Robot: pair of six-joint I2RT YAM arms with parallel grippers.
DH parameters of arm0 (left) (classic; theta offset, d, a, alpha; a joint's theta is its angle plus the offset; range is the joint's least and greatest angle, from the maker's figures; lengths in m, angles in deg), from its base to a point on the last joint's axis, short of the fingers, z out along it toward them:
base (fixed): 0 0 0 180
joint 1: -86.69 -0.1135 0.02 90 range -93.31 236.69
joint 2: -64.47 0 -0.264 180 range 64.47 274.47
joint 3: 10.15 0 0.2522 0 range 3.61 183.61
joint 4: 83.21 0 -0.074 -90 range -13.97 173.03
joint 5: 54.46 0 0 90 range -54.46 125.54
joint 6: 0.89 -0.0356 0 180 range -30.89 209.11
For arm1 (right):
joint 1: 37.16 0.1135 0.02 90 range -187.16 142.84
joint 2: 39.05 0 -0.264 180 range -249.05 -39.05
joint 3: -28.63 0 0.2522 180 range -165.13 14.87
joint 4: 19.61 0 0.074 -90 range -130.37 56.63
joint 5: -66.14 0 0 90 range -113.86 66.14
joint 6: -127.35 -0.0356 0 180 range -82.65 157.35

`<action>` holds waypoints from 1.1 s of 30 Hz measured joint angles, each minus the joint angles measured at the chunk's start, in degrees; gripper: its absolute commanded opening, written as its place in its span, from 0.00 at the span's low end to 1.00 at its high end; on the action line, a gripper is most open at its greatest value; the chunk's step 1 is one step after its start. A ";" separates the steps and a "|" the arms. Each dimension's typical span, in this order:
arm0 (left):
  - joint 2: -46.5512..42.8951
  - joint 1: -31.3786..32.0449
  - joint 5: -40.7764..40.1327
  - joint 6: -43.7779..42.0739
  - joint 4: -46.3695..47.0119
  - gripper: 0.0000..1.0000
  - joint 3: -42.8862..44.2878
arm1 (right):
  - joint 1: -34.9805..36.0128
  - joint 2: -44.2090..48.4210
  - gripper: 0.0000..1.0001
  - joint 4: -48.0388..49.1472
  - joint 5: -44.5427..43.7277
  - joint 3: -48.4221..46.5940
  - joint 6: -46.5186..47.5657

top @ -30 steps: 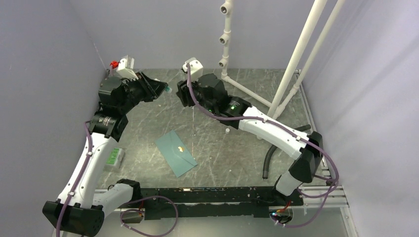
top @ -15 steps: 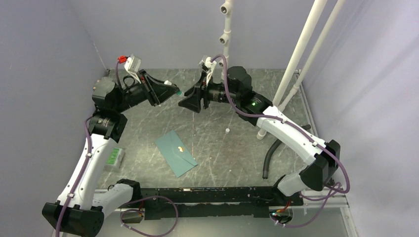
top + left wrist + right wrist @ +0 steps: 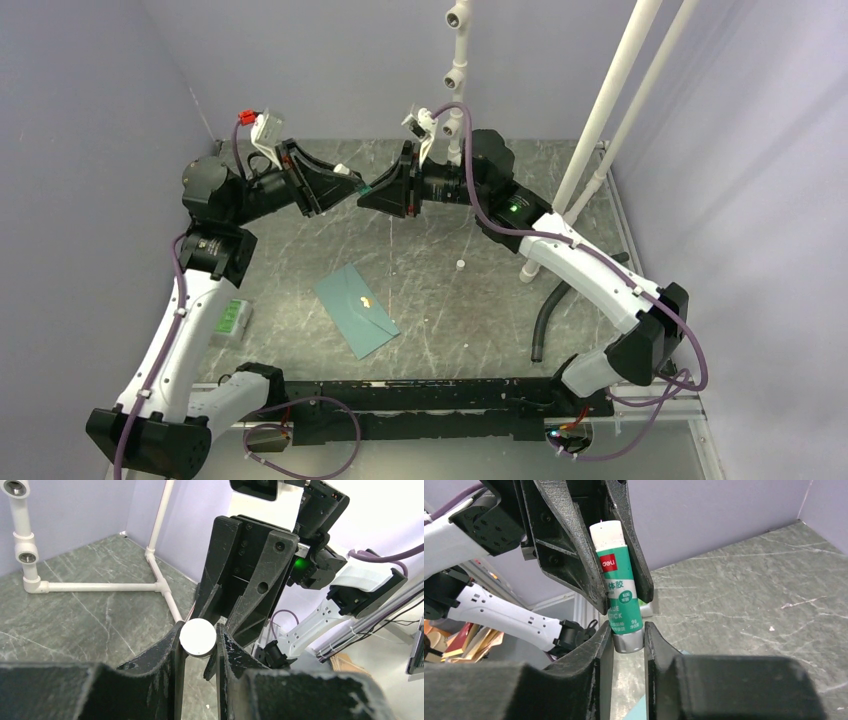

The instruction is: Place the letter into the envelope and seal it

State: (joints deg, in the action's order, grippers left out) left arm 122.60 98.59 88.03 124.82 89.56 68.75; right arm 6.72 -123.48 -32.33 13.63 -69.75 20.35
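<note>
Clamping opposite ends of one glue stick midair, left gripper faces right gripper.

From above, the glue stick is only a white end and a green sliver. The rest is buried between my left gripper and right gripper. My left wrist sees just its white end, the body hidden behind it. The envelope's gold mark is too small to read, and I cannot tell what lies inside. The packet's print is too small as well.
</note>
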 measured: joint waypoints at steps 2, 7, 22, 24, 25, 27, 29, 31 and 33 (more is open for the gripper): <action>0.11 -0.11 -0.11 0.85 0.28 0.21 0.02 | -0.02 0.00 0.07 0.63 0.04 0.13 -0.68; 0.26 -0.26 -1.40 3.69 2.84 0.38 -0.11 | -0.07 -0.24 0.00 4.13 0.37 0.83 -4.72; 2.84 -0.20 -8.72 16.76 25.97 0.02 -9.64 | -1.22 -4.07 0.24 25.16 -3.93 6.71 -32.57; 2.84 -0.24 -8.63 16.59 26.16 0.02 -9.53 | -1.27 -4.31 0.50 26.21 -3.54 6.84 -33.42; 2.84 -0.26 -8.41 16.28 26.16 0.02 -9.49 | -1.27 -4.31 0.58 26.27 -3.39 6.84 -33.62; 2.82 -0.24 -8.24 14.21 25.07 0.02 -8.87 | -1.22 -4.17 0.65 25.16 -2.47 6.93 -32.74; 2.75 -0.20 -7.30 10.88 21.14 0.02 -8.02 | -1.20 -3.45 0.67 24.02 -2.40 7.41 -30.45; 2.75 -0.09 -6.14 6.91 16.15 0.02 -6.95 | -1.53 -1.25 0.68 20.94 -1.70 8.57 -26.71; 2.75 -0.07 -3.58 3.39 11.56 0.02 -5.64 | -2.43 1.18 0.68 17.03 -0.92 8.96 -23.02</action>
State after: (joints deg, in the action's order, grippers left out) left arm 125.36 98.53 84.44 128.20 101.12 63.12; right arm 4.29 -122.30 -15.30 12.71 -60.78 -2.66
